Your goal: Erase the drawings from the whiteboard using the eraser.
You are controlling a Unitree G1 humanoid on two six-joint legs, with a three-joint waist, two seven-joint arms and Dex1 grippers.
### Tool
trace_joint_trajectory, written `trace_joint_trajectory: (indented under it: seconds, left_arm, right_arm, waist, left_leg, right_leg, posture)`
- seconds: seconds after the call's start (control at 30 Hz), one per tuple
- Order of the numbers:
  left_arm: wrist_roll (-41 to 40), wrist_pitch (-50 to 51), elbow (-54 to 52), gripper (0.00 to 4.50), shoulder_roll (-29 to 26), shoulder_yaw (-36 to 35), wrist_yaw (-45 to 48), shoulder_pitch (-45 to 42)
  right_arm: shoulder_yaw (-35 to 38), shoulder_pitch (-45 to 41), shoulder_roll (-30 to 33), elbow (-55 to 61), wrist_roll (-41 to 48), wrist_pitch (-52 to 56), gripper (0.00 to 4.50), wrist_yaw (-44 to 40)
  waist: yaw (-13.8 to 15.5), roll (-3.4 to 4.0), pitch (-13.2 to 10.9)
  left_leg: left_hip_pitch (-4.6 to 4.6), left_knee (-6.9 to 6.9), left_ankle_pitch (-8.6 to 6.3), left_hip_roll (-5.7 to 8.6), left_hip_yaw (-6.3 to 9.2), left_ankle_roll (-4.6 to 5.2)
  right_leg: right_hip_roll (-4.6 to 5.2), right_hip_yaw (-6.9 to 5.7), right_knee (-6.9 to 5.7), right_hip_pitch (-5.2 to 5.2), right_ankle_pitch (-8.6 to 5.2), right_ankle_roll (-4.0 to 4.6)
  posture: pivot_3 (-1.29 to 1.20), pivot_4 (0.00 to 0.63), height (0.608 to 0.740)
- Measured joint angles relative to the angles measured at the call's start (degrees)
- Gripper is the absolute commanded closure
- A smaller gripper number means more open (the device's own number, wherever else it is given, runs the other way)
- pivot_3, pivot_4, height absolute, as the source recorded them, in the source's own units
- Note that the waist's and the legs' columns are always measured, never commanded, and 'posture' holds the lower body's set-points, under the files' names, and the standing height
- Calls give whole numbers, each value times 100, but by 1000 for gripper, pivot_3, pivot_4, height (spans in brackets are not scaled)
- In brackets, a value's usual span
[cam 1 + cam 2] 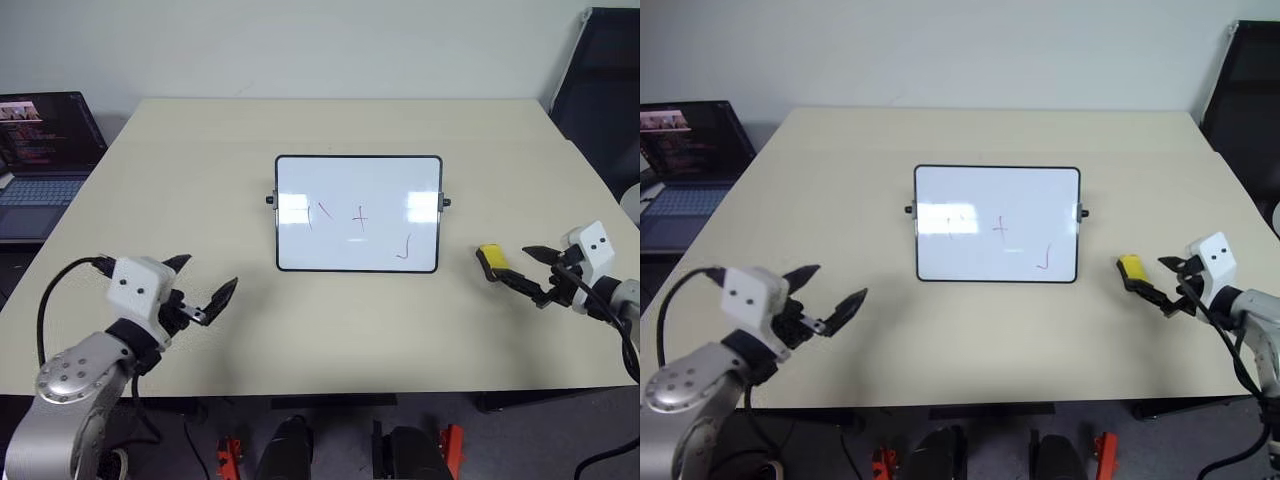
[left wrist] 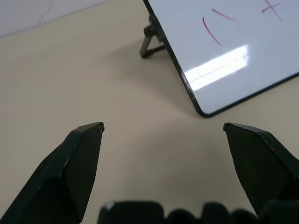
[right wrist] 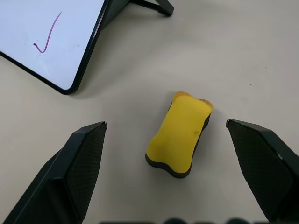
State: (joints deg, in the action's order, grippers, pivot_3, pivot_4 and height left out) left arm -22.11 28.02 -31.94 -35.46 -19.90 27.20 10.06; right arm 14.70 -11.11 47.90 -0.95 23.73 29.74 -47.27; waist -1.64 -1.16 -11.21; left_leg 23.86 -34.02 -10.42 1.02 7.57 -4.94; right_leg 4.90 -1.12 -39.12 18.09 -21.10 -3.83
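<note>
Right wrist view shows the right hand [image 3: 166, 125] with its two black fingers [image 3: 84, 158] spread wide apart, and the small yellow eraser block with a black underside [image 3: 180, 137] lies flat on the beige surface [image 3: 233, 56] between them, touching neither finger. The hand holds nothing. Beyond the eraser stands the small glossy whiteboard with a thin black frame [image 1: 358, 213], tilted on its stand near the middle of the surface. On it are the thin dark marker drawings [image 1: 358, 218]: two slashes, a plus sign and a hook. The left hand [image 1: 207, 287] hovers in front of the board's left side, its fingers wide open and empty.
</note>
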Motion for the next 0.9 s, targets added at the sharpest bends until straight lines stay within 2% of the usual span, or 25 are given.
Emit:
trace_joint_trajectory:
  seconds: [0.2, 0.37, 0.63, 0.77, 0.9]
  left_arm:
    - [147, -137, 245, 24, 11, -38, -13, 9]
    - [-30, -215, 389, 24, -85, -174, 284, -165]
    - [-694, -36, 431, 24, -879, -376, 1266, -563]
    - [-1053, 260, 399, 24, -1310, -157, 1688, -1324]
    - [-1181, 316, 489, 24, -1510, 427, 2170, -2163]
  right_arm:
    - [56, 166, -9, 154, 7, 71, 0, 130]
    - [134, 241, -16, 724, 170, 282, 0, 189]
    - [173, 190, -53, 1201, 361, 708, 0, 369]
    - [177, -64, -158, 1204, 325, 1092, 0, 833]
    - [165, -456, -484, 1177, 232, 1749, 0, 1562]
  waist:
    - [-2, 0, 0]
    - [-1, 0, 0]
    - [-6, 0, 0]
    - [6, -1, 0]
    - [-5, -1, 0]
  left_leg:
    - [0, 0, 0, -1, -9, 1]
    - [0, 0, -1, -4, -12, 1]
    - [-1, 2, -1, -9, -25, 3]
    - [-3, 1, 1, -17, -25, 6]
    - [-3, 1, 3, -26, -34, 8]
  right_leg:
    - [0, 11, 0, 6, 1, -2]
    - [-2, 13, -1, 9, 2, -3]
    - [-5, 28, 0, 14, 5, -5]
    - [-15, 28, -1, 14, 13, -2]
    - [-23, 35, 0, 18, 19, 0]
  posture:
    - [0, 150, 740]
    - [0, 150, 740]
    - [0, 150, 740]
    - [0, 150, 740]
    - [0, 150, 740]
